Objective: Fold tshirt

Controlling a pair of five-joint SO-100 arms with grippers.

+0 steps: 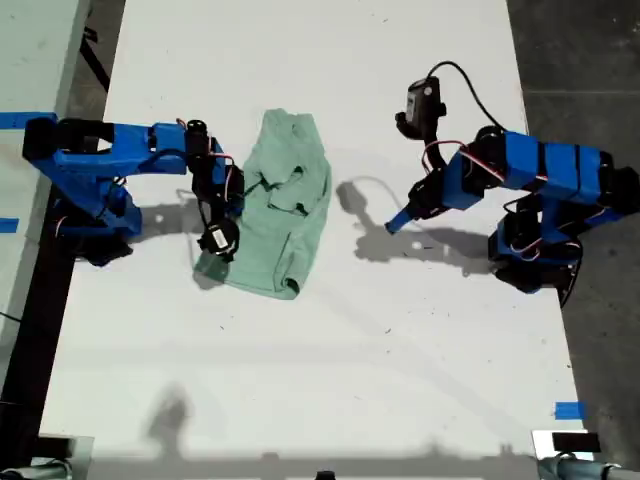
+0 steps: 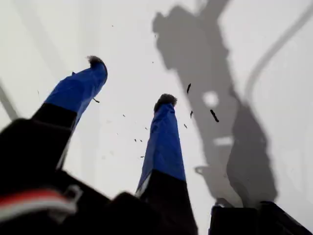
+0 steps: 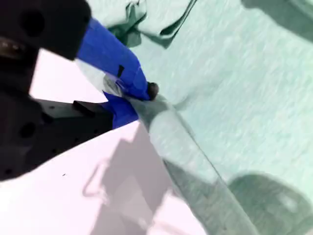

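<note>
One tshirt [image 1: 285,205], two grippers.

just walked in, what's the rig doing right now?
Folding a mint-green tshirt on the white table. It lies bunched and partly folded. My second gripper, at the exterior view's left, is shut on the tshirt's edge. My first gripper, at that view's right, hovers open over bare table, holding nothing.
</note>
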